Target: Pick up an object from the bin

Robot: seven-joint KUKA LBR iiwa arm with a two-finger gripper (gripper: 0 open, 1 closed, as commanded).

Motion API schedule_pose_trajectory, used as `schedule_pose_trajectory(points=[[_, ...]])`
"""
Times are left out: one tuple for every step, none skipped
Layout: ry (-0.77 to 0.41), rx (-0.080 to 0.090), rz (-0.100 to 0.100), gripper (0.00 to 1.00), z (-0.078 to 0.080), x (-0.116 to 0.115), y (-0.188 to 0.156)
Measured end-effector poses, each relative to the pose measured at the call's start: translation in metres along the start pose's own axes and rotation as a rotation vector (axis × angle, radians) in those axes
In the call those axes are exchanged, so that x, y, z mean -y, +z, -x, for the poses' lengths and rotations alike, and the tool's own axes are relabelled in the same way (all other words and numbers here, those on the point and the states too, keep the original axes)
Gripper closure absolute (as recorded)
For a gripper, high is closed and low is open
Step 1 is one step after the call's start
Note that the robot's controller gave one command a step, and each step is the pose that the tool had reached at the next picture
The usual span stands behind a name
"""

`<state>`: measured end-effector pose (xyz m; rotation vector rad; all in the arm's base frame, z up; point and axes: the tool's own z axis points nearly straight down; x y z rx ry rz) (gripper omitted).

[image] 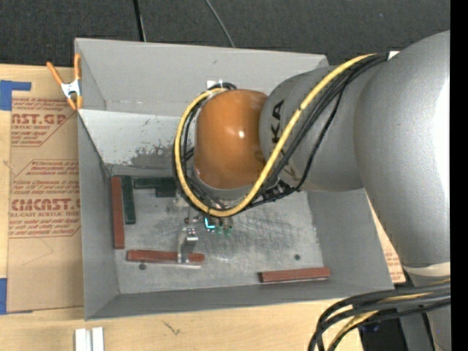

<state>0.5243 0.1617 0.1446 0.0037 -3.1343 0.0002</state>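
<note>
Hanging below the orange wrist cover point(227, 141), gripper point(190, 248) sits over right end of a flat red-brown bar point(155, 256); open or closed, cannot tell. Past that bar's left end: second brown bar point(117, 214), dark green bar point(129, 199).

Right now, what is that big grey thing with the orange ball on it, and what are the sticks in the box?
The big grey thing is a robot arm reaching in from the right. The orange ball is just a cover on its wrist. The camera looks down from above into a grey metal bin. Below the orange cover is the claw, low over the right end of a reddish-brown bar lying flat on the bin's floor. I cannot see whether it has hold of that bar. A second brown bar lies along the left side with a dark green bar beside it, and a third brown bar lies near the front right.
</note>
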Motion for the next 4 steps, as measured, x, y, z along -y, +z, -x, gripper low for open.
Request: schedule_pose_trajectory(points=[[0.002,0.007,0.001,0.0,0.002,0.001,-0.004],[0.045,0.02,0.006,1.0,-0.04,0.016,0.069],[0.045,0.02,0.006,1.0,-0.04,0.016,0.069],[0.039,0.009,0.001,1.0,-0.039,0.036,-0.096]])
